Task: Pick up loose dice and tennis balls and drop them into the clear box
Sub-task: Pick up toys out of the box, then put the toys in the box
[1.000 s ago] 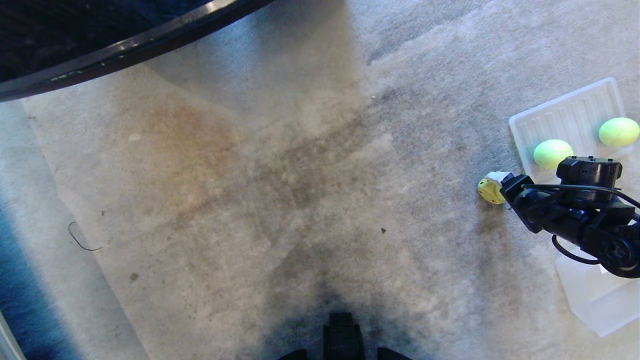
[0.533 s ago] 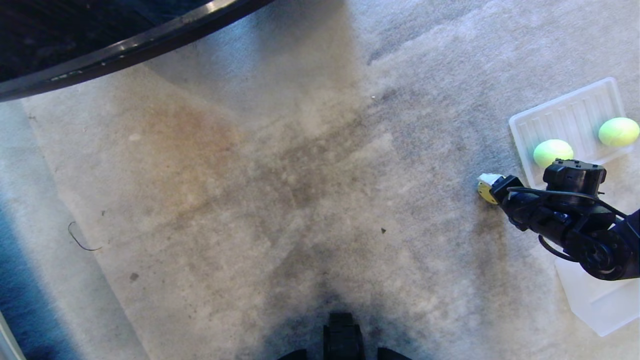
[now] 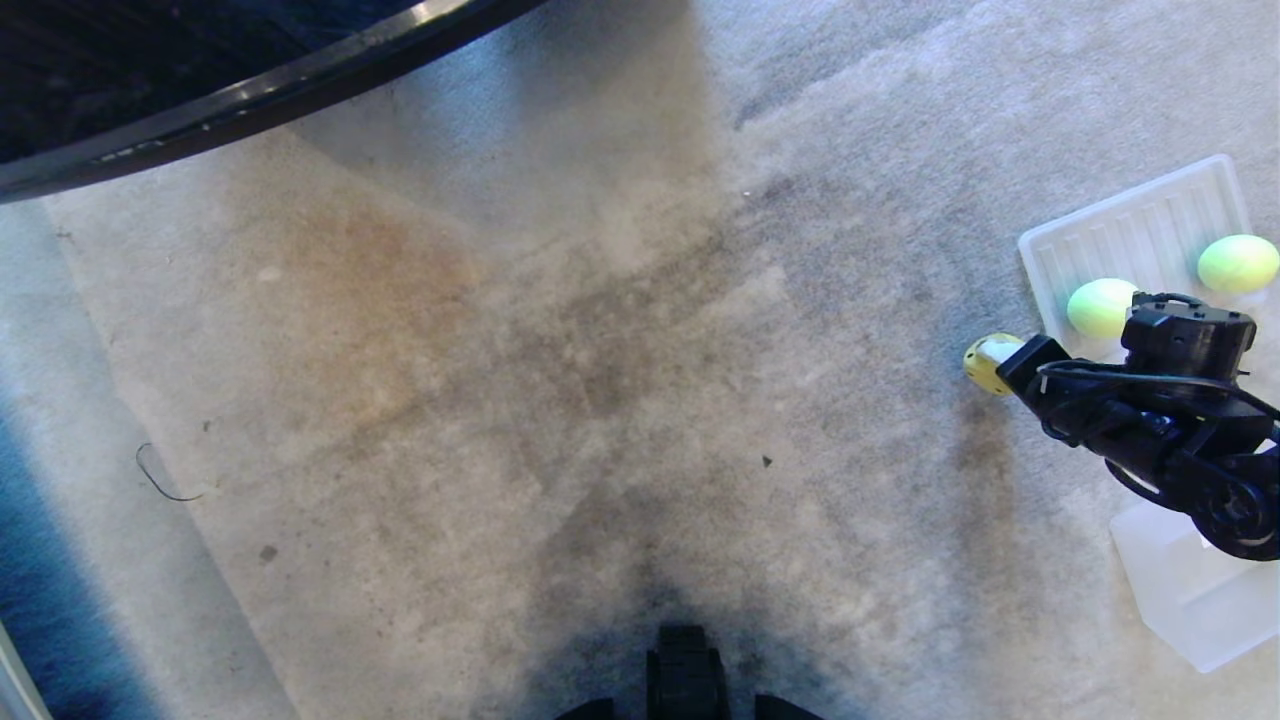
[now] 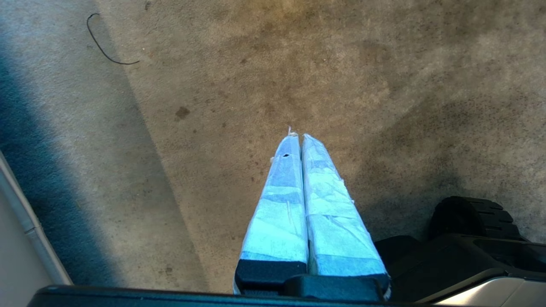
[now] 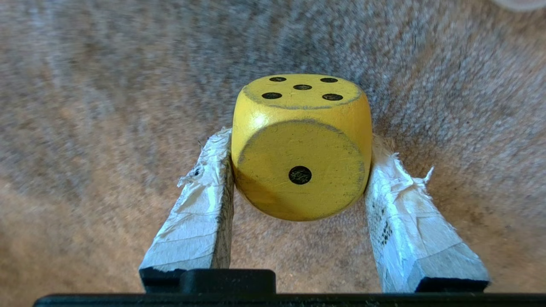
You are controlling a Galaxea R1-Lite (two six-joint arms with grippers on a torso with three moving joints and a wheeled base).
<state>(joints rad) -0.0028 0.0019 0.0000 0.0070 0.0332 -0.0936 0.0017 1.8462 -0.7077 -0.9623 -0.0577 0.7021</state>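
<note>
Right tool (image 5: 301, 145) clamped on the yellow die (image 5: 302, 147): taped fingers (image 5: 200, 200) pressed against both side faces, one-dot face toward the wrist camera, five-dot face on the upper side, carpet (image 3: 600, 400) blurred beyond it. In the head view the same tool (image 3: 1000, 360) has the die (image 3: 980, 368) at its tip, partly hidden by the fingers. Two tennis balls: one (image 3: 1100, 306) just beyond the tool's wrist on the ridged clear tray (image 3: 1130, 235), the other (image 3: 1238, 263) further out along the tray's far-right edge. Clear box (image 3: 1195, 595) sits behind the tool, under the right arm's elbow, partly covered by it. Left tool (image 4: 298, 138) parked over bare carpet, fingers pressed together, nothing between them.
</note>
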